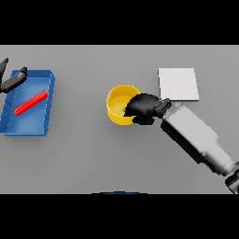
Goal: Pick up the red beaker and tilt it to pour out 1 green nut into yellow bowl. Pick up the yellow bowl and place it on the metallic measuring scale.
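Note:
The yellow bowl (117, 102) stands at the table's middle with a small green nut (124, 110) showing inside it by my right fingertips. My right hand (145, 108) reaches in from the lower right; its fingers curl over the bowl's right rim. The metallic scale (178, 84), a pale square plate, lies just right of and behind the bowl. A red beaker (31, 102) lies on its side in the blue tray (43, 122) at far left. My left hand (13, 80) shows at the left edge over the tray's back corner, fingers straight.
The blue tray takes up the table's left side. Bare grey table stretches in front of the bowl and between the tray and the bowl.

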Tool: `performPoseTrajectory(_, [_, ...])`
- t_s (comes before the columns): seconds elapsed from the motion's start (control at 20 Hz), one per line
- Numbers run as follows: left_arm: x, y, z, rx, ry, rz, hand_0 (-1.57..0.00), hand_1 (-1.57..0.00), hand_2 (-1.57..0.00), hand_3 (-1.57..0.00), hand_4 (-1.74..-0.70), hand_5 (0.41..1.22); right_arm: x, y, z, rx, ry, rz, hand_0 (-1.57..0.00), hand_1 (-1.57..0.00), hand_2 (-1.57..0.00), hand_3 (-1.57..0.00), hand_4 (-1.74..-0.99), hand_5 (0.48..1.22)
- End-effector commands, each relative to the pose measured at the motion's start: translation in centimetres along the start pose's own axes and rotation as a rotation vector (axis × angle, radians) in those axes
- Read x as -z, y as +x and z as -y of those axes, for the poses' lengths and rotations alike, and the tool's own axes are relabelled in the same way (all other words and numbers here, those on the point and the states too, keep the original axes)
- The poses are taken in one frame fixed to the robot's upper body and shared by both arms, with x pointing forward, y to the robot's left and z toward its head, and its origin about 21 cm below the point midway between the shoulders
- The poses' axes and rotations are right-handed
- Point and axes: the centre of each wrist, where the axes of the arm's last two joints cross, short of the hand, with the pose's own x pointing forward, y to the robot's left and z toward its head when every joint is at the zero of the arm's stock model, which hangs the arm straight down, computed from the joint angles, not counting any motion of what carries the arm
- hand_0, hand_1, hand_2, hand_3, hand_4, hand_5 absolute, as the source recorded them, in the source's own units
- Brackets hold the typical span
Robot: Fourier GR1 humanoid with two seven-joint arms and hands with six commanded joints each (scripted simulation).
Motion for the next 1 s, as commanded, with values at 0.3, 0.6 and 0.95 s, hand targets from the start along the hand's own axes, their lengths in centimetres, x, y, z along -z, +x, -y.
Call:
performPoseTrajectory(0.3, [0.0, 0.7, -0.3, -0.001, 0.005, 0.005, 0.00, 0.00, 0.00, 0.00, -0.78, 0.702, -2.8, -0.2, 2.5, 0.005, -0.018, -0.067, -1.56, -1.56, -1.45, -1.20, -1.736, 1.218])
performPoseTrajectory(0.6, [0.1, 0.5, -0.7, -0.023, -0.003, 0.012, 0.00, 0.00, 0.00, 0.00, -0.80, 0.704, -5.6, -0.1, 2.7, 0.007, -0.062, -0.126, -1.52, -1.57, -1.52, -1.18, -1.740, 1.219])
performPoseTrajectory(0.95, [-0.5, 1.3, -0.7, -0.050, -0.008, -0.006, 0.00, 0.00, 0.00, 0.00, -0.84, 0.737, -8.3, -4.5, 4.3, 0.005, -0.185, -0.285, -1.56, -1.57, -1.53, -1.16, -1.741, 1.221])
